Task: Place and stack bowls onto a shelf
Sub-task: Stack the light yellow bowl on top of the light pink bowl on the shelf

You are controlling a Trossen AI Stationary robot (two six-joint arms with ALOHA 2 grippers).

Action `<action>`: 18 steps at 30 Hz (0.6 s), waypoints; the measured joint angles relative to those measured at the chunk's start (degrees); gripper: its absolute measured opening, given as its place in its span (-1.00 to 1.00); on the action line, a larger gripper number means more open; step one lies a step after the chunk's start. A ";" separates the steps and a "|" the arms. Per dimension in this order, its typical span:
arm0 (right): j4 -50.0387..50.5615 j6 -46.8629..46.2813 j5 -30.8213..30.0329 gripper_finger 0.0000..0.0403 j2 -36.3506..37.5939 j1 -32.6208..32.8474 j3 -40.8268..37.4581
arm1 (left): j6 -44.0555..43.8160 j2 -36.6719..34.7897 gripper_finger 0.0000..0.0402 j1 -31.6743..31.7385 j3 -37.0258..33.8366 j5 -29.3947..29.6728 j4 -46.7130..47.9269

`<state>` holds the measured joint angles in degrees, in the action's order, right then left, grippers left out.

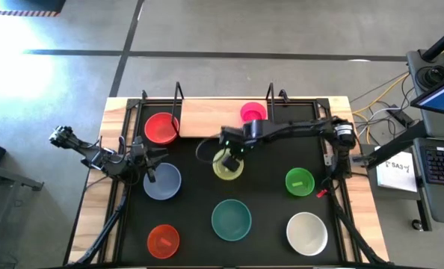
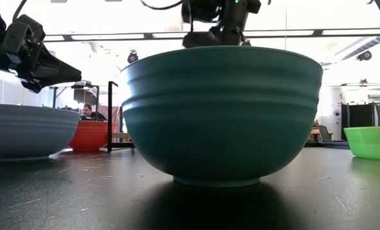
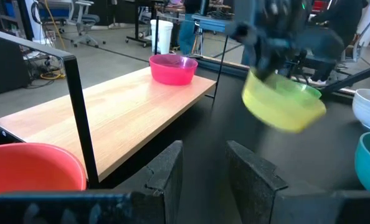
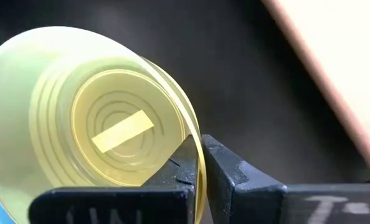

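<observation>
The light wooden shelf (image 1: 207,118) runs along the far edge. A red bowl (image 1: 161,128) stands on the mat just left of the shelf and a magenta bowl (image 1: 253,112) on the shelf, farther right. My right gripper (image 1: 233,151) reaches in from the right and is shut on the yellow bowl (image 1: 228,166), just in front of the shelf. My left gripper (image 1: 151,160) hangs open above the far edge of the pale blue-grey bowl (image 1: 162,182) and touches nothing. The green (image 1: 300,181), teal (image 1: 231,220), white (image 1: 306,232) and orange-red (image 1: 163,240) bowls sit on their bases on the black mat. My right gripper (image 4: 202,146) pinches the yellow bowl's rim (image 4: 200,163), one finger (image 4: 175,171) inside the bowl and the other (image 4: 232,174) outside on the wall. The fingers come from above, pointing down. The bowl (image 3: 284,102) hangs tilted below them, lifted clear of the mat.
Black wire uprights (image 1: 179,96) (image 1: 270,96) stand at the shelf's ends, and one upright (image 3: 80,118) rises close to my left gripper (image 3: 203,165). Bare board (image 3: 123,109) lies between the red and magenta bowls. In the low view the teal bowl (image 2: 222,115) hides most of the table.
</observation>
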<state>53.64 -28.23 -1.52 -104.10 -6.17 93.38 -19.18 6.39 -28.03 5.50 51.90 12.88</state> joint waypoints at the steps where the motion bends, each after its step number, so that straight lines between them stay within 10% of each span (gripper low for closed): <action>1: -0.04 0.75 0.02 -0.96 0.79 -0.90 0.00 | 0.02 0.00 -0.48 0.00 0.00 0.00 0.00; 18: 1.59 37.90 -0.14 -0.96 9.19 -12.78 -0.02 | 0.02 0.00 -0.48 0.00 0.00 0.00 0.00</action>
<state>55.23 9.67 -1.66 -94.91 -18.95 93.36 -19.16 6.39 -28.03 5.50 51.90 12.88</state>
